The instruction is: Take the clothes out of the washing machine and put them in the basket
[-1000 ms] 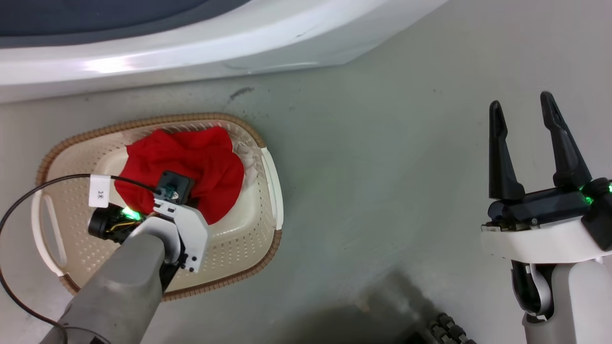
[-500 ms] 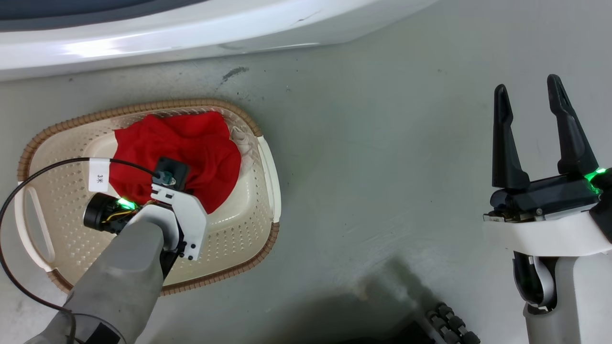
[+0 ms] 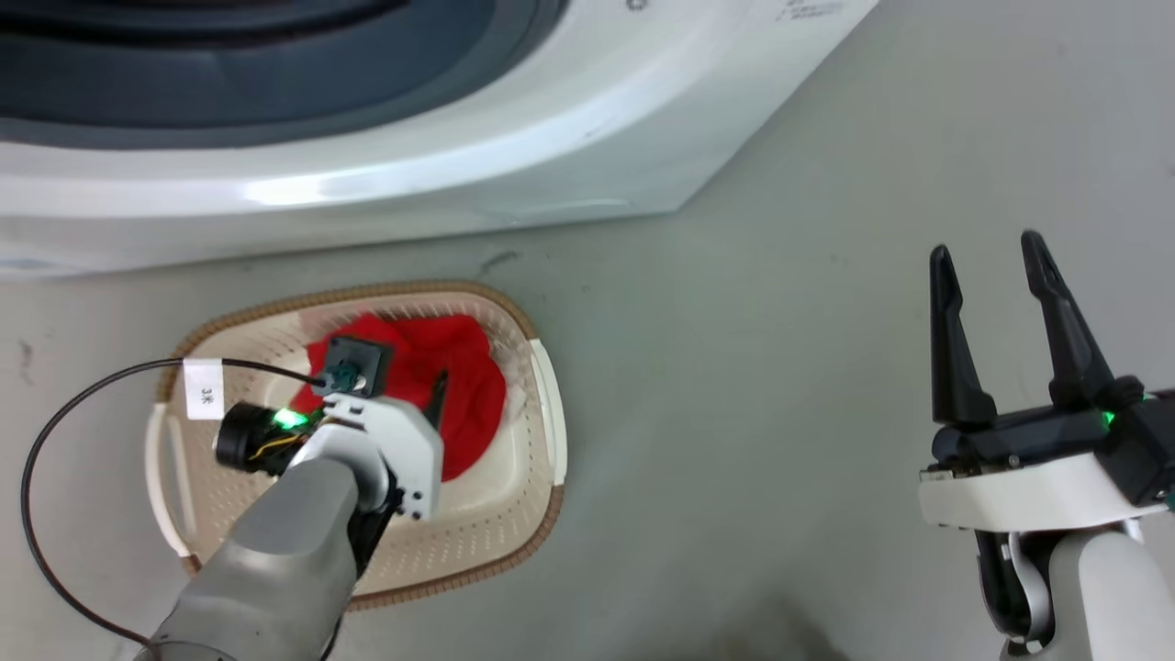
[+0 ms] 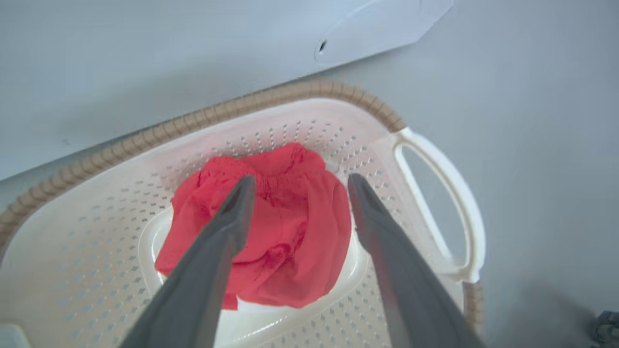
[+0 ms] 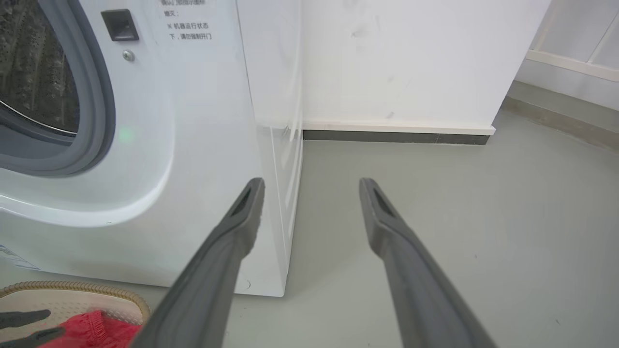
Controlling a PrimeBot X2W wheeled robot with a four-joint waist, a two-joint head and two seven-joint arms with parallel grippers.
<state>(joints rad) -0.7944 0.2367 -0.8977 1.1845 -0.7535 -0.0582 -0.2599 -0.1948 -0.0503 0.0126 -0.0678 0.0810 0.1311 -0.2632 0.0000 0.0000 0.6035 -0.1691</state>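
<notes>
My left claw [image 4: 297,181] hangs spread over the red clothes [image 4: 290,251], heaped mid-frame in the basket [image 4: 309,90]. Lifting off, a fingertip could snag the cloth and drag it out. My right claw [image 3: 985,248], lower right, gapes empty.

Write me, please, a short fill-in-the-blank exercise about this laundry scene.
1. The ____ garment lies in the basket.
2. The left gripper over it is ____ and holds nothing.
3. The basket stands on the ____ in front of the washing machine.
Missing words: red; open; floor.
</notes>
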